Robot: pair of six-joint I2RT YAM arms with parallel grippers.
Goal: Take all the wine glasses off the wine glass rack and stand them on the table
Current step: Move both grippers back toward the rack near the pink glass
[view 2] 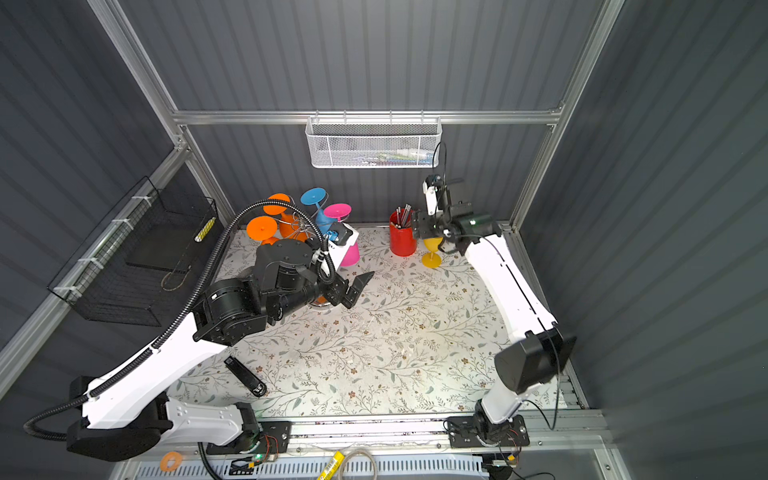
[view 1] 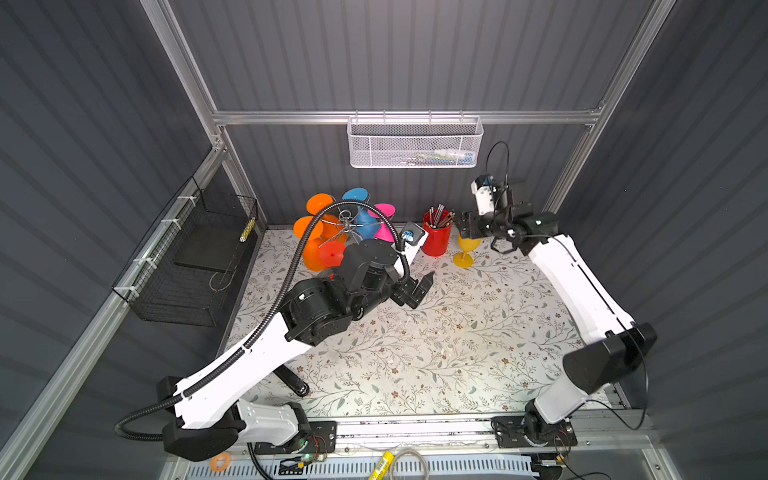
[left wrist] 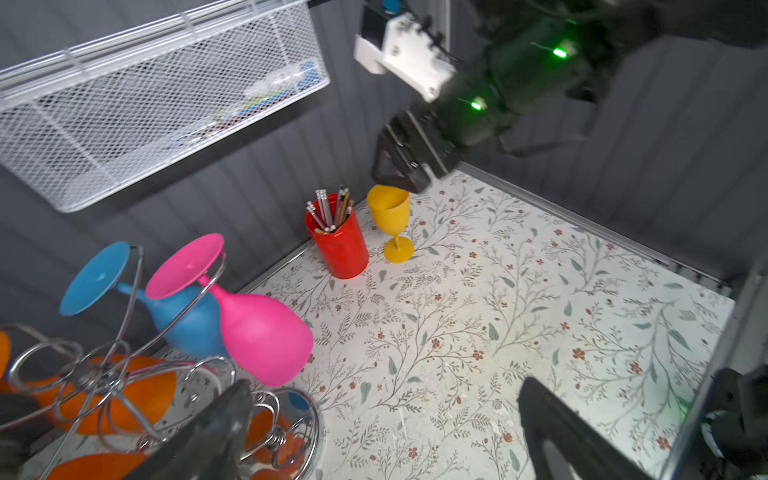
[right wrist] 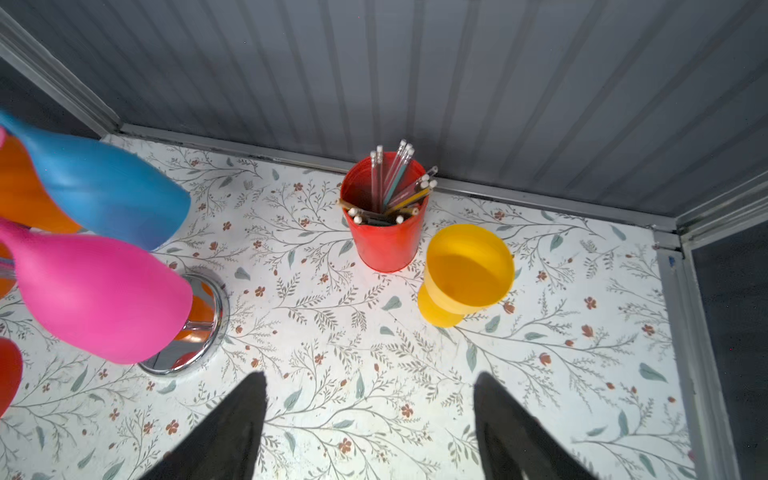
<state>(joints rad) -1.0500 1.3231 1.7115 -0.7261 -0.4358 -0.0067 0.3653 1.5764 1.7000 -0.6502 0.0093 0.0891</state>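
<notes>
Right hand [right wrist: 372, 432] filled the near edge of its wrist view: black fingers [right wrist: 232, 428] spread wide, released, nothing between them. It was moving quickly, well above and back from the yellow plastic wine glass [right wrist: 469, 270]. That glass stood upright on the floral-print tabletop [view 1: 457, 353], off the chrome wire wine glass rack [left wrist: 104, 374] and just beside the red cup of pencils [right wrist: 386, 241]. Left hand [left wrist: 382, 436] sat near the rack, fingers also apart, empty. Rack carried a pink wine glass [left wrist: 262, 332], a blue wine glass [left wrist: 187, 324] and orange wine glasses [view 1: 318, 203], hung bowl-down.
</notes>
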